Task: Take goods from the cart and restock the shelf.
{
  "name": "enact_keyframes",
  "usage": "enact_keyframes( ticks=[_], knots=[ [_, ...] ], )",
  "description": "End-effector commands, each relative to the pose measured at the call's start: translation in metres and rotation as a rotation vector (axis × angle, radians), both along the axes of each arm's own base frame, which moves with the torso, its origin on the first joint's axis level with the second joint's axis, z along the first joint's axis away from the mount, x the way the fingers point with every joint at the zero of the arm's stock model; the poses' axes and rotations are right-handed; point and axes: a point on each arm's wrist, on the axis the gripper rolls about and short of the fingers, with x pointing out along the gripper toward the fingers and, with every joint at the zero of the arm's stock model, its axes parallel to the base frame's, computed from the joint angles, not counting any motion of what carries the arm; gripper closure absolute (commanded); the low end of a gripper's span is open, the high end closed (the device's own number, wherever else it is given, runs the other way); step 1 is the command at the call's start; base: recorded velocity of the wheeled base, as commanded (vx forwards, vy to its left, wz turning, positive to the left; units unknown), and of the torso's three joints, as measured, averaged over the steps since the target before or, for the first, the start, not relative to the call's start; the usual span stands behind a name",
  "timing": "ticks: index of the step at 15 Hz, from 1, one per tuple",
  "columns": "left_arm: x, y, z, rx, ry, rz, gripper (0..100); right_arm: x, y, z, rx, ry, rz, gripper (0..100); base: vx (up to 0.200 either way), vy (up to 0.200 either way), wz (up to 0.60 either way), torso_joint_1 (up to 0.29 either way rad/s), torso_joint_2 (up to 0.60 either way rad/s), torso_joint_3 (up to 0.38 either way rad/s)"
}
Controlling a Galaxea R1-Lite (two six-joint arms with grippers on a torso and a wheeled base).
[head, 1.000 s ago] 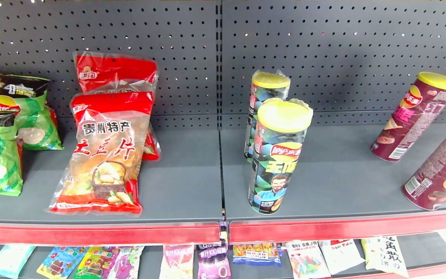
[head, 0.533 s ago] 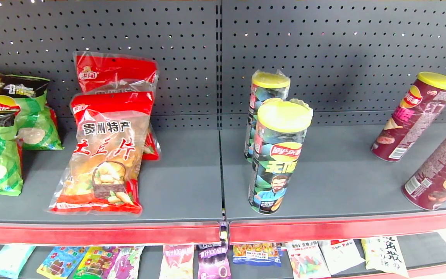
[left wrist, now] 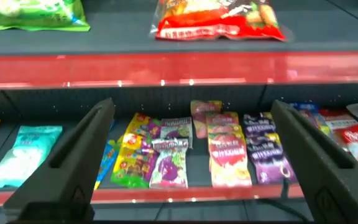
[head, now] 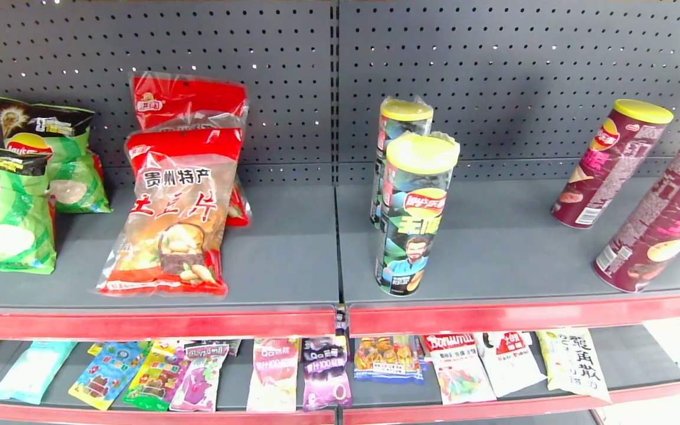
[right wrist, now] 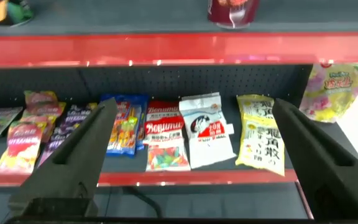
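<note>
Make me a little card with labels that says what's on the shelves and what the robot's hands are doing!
Top shelf: two green chip bags, two red potato bags, two dark tubes with yellow lids, two maroon tubes
Bottom shelf: a row of small colourful packets
Left gripper: open, empty, facing the bottom shelf
Right gripper: open, empty, facing the bottom shelf
</note>
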Motion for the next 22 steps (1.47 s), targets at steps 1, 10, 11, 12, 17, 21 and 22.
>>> enact_keyframes(
  ticks=[1,10,11,12,17,21,22],
  knots=[
    [0.0002,0.0,0.0,0.0,0.002,0.0,0,0.0,0.0,0.0001,-0.001,-0.001,0.001,0,0.0,0.0,0.0,0.0,0.0,0.0],
    [0.0002,0.0,0.0,-0.002,0.002,0.001,0,0.0,0.0,-0.0001,-0.002,0.0,-0.001,0,0.0,-0.111,0.0,0.004,0.0,0.003],
    [0.0002,0.0001,0.0,0.0,0.002,0.003,0,0.0001,0.0,0.0001,-0.002,0.0,-0.001,0,0.0,-0.2,0.0,0.002,0.01,0.002],
    [0.0002,0.0001,0.0,0.0,0.002,0.003,0,0.0,0.0,0.0001,-0.002,-0.001,-0.001,0,0.0,-0.2,0.0,-0.002,0.0,0.002],
    [0.0002,0.0001,0.0,0.0,0.002,0.003,0,0.0,-0.0002,-0.0001,-0.002,0.0,-0.007,0,0.0,-0.2,0.0,0.006,0.0,0.003],
    [0.0002,0.0001,0.0,0.0,0.002,0.005,0,0.0,-0.0004,0.0001,-0.002,-0.001,-0.016,0,0.0,-0.2,0.0,0.002,0.0,0.002],
    [0.0002,0.0001,0.0,0.0,0.002,0.005,0,0.0,-0.0006,0.0001,-0.001,-0.001,-0.024,0,0.0,-0.2,0.0,0.002,0.01,0.007]
  ],
)
